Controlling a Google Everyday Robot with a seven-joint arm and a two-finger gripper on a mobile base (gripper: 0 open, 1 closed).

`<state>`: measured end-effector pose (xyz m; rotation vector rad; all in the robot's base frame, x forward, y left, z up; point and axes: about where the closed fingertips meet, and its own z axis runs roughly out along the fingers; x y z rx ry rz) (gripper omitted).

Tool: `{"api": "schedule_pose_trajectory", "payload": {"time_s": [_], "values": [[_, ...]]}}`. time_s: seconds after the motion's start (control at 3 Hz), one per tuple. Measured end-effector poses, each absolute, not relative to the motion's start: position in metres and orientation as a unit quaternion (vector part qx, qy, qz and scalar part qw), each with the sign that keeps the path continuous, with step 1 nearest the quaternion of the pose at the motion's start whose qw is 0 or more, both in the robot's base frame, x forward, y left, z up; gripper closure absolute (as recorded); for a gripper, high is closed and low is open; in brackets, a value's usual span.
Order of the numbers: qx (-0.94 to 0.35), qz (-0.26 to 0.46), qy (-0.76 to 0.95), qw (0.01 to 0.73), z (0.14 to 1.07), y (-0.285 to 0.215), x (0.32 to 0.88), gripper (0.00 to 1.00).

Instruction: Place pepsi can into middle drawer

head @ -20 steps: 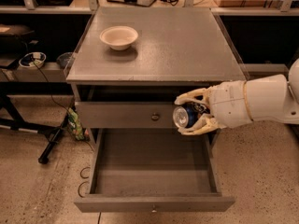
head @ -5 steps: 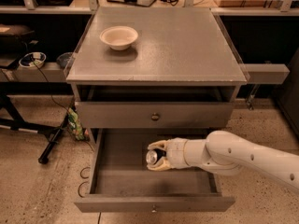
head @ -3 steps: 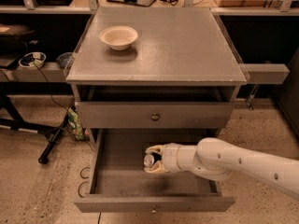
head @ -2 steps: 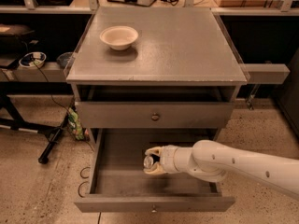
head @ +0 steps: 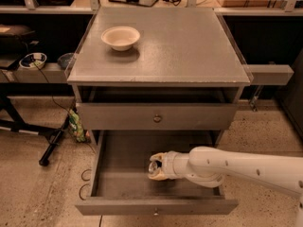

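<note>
The middle drawer [head: 118, 181] is pulled open below the cabinet top, showing its grey tray. My gripper [head: 156, 167] reaches in from the right, low inside the drawer, and is shut on the pepsi can [head: 153, 167]. Only the can's silver end shows between the fingers; its blue side is hidden. The can is near the middle of the tray, close to or on the floor of the drawer; I cannot tell whether it touches.
A cream-white bowl [head: 120, 37] sits on the cabinet top [head: 189, 46] at the back left. The closed upper drawer front [head: 156, 117] with a knob is just above my arm. A dark stand's leg [head: 54, 143] lies on the floor to the left.
My gripper carried the can from in front of the upper drawer down into the open drawer, then crept slightly left and lower over the last second.
</note>
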<state>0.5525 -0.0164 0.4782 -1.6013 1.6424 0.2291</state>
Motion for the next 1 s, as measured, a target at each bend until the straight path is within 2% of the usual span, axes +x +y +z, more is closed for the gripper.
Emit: {"api": "schedule_pose_trajectory", "payload": {"time_s": [0.33,0.67,1.0], "values": [[-0.635,0.09,0.652,0.405,0.4771,-0.0168,0.5532,0.83],[-0.635,0.09,0.652,0.405,0.4771,-0.0167,0.5531,0.6],[-0.634,0.089,0.651,0.407,0.4787,-0.0165,0.5531,0.29]]}}
